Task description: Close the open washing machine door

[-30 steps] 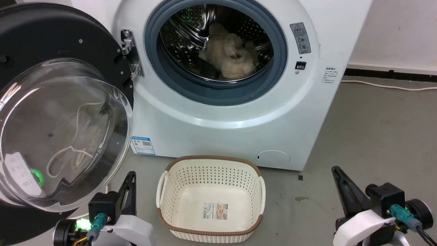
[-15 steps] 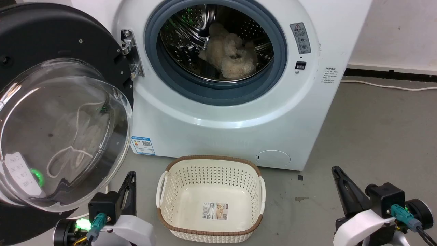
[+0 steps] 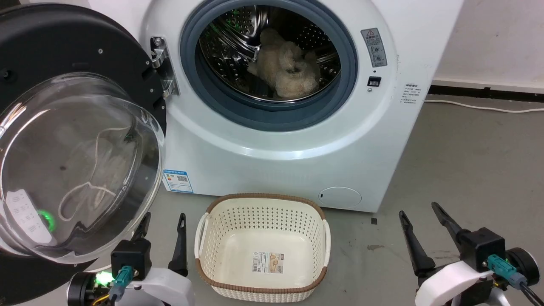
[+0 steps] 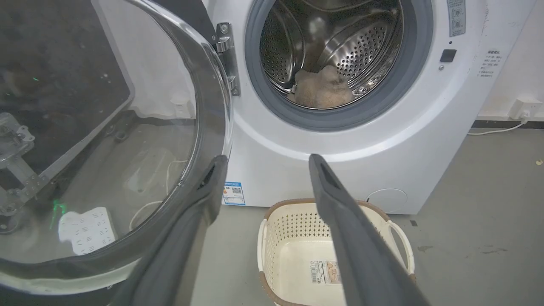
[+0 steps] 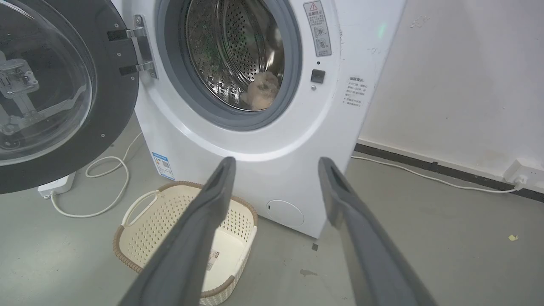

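- The washing machine door [image 3: 80, 148] stands swung wide on its metal hinge [image 3: 163, 70]. It is above and to the outer side of the left gripper [image 3: 164, 217], with the glass bowl bulging toward the robot.
- The left gripper's fingers are spread. In the left wrist view the outer finger lies across the bowl's lower rim, but I cannot tell whether it touches the rim or only passes in front of it.
- That arm is the one nearest the door, so it is probably the one meant to push the door shut.
- The right gripper [image 3: 417, 209] has its fingers spread too and holds nothing. It sits low over the floor [image 3: 467, 161], well away from the door, and seems parked clear of the door's swing.
- The grey-rimmed drum opening [image 3: 267, 55] lies straight beyond both pairs of fingers, with a fluffy beige item [image 3: 284, 68] inside.
- The item sits back from the seal, so the door should not pinch it.
- A cream laundry basket [image 3: 261, 246] sits on the floor between the two grippers, just beside the left gripper's inner finger. It is low enough that the door would likely swing over it.
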`<state>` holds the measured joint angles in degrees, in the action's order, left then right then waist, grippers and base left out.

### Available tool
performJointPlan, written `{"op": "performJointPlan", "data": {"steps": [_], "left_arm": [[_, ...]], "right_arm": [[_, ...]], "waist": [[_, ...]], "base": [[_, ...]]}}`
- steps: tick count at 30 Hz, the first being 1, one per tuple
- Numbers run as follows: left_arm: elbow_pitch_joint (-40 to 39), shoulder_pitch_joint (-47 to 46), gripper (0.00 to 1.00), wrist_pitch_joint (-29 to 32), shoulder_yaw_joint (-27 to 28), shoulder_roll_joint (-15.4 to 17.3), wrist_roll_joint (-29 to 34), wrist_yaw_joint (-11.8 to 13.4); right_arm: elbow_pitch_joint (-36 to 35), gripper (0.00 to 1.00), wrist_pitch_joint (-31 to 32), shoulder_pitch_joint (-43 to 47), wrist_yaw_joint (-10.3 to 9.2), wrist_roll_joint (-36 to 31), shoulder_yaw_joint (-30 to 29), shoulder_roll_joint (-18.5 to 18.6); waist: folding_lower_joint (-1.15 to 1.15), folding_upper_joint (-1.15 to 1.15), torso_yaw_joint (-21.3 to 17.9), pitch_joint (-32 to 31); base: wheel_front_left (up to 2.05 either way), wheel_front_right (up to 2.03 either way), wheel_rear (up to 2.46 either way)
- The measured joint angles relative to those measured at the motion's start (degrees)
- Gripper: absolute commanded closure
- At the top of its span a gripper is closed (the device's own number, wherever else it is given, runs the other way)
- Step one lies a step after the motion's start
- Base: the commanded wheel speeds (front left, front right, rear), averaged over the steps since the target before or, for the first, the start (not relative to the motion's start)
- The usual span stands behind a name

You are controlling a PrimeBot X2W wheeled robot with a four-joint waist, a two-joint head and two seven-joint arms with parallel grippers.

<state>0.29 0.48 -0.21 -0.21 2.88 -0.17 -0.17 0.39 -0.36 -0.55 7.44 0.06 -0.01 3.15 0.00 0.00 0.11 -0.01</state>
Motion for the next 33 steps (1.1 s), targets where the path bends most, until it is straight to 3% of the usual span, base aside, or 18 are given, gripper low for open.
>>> {"op": "performJointPlan", "data": {"steps": [16, 33], "left_arm": [[-0.07, 0.08, 0.0, -2.24, -0.53, 0.04, -0.07, -0.49], [-2.46, 2.01, 0.0, -4.39, 0.55, 0.08, -0.43, 0.07]], "right_arm": [[0.23, 0.0, -2.11, 0.67, 0.0, 1.55, -0.67, 0.01], [2.1, 0.0, -4.17, -0.66, 0.0, 3.18, 3.93, 0.76]], "waist": [[0.0, 0.0, 4.48, -0.87], [0.0, 0.0, 9.76, -0.08]], "base": [[0.0, 0.0, 0.0], [-0.06, -0.06, -0.06]]}}
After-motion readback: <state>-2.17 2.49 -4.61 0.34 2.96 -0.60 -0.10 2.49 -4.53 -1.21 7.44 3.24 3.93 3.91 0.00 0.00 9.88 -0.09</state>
